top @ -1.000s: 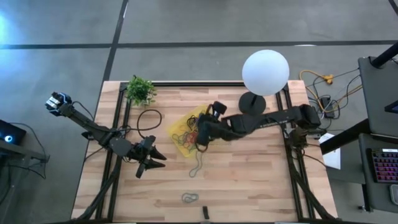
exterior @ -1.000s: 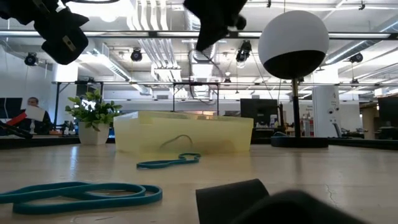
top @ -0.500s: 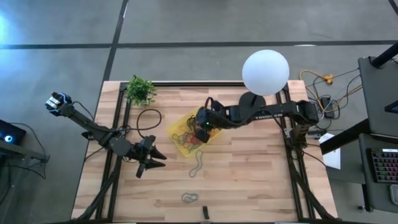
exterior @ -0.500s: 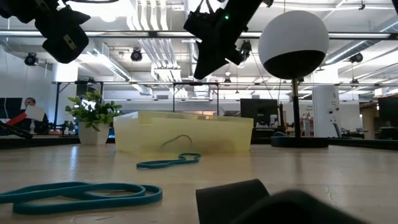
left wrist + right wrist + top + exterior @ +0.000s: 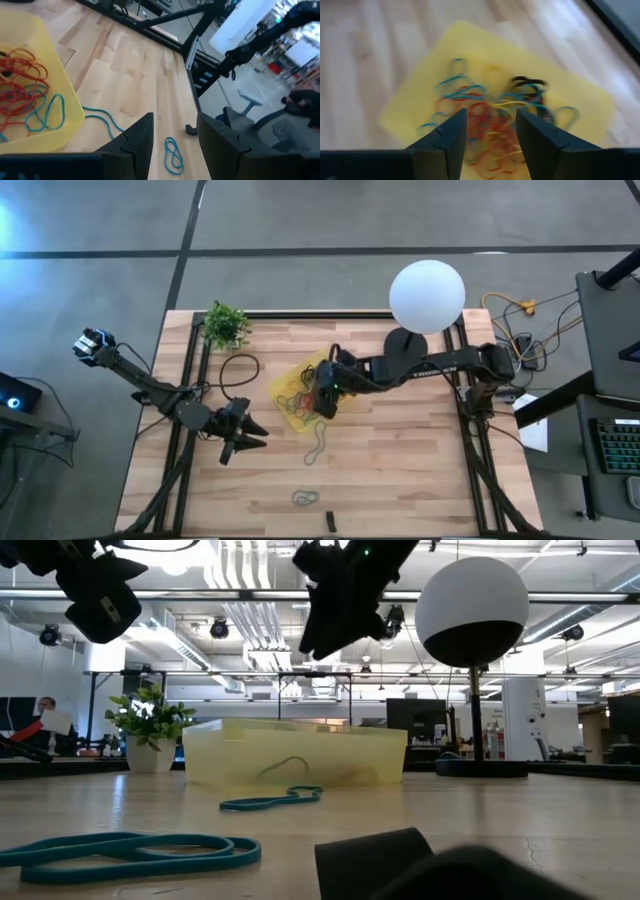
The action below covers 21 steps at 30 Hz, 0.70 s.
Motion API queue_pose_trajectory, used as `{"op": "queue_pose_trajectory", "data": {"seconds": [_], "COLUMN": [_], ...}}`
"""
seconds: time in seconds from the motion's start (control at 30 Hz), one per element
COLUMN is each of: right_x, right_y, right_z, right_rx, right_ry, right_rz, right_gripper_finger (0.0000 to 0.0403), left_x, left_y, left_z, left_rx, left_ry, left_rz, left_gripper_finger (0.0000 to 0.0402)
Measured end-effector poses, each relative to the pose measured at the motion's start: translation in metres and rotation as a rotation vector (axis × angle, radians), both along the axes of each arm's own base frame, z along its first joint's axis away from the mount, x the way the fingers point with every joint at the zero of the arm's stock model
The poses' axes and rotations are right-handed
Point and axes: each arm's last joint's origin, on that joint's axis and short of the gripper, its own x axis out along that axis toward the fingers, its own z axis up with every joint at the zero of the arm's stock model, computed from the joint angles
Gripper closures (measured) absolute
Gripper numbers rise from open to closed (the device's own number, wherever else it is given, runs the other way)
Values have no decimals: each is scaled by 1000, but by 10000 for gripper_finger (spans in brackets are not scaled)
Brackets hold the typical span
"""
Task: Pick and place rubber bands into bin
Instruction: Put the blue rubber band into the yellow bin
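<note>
The yellow bin [image 5: 287,379] stands mid-table and holds a tangle of red, blue, yellow and black rubber bands [image 5: 480,107]. My right gripper [image 5: 491,135] hovers open above the bin's right part [image 5: 325,398] with nothing between its fingers. One teal band [image 5: 318,445] lies on the wood just in front of the bin. Another teal band [image 5: 305,498] lies near the front edge, and a loop of my left arm's black cable hangs left of the bin. My left gripper [image 5: 250,442] waits open at the front left, clear of the table [image 5: 175,142].
A potted plant [image 5: 225,325] stands at the far left. A lamp with a white globe [image 5: 427,295] and a black round base [image 5: 405,345] stands far right. A small dark oblong piece [image 5: 330,522] lies at the front edge. Bare wood shows front right.
My right arm has come down a little, and its gripper has turned while staying above the bin. The bands on the table and the bin have kept their places.
</note>
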Motion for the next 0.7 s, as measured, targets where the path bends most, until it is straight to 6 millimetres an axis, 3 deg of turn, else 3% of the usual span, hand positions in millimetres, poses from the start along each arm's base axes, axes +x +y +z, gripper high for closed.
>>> {"op": "queue_pose_trajectory", "data": {"seconds": [0.43,0.7], "right_x": [-11,-35], "right_y": [91,143], "right_z": [2,-2], "right_rx": [-3,-78], "right_ry": [-7,59], "right_rz": [263,353], "right_gripper_finger": [242,252], "left_x": [5,44], "left_y": [-2,-28], "left_z": [7,7], "left_rx": [-40,28], "left_ry": [-86,19], "left_rz": [16,-53], "left_gripper_finger": [267,267]}}
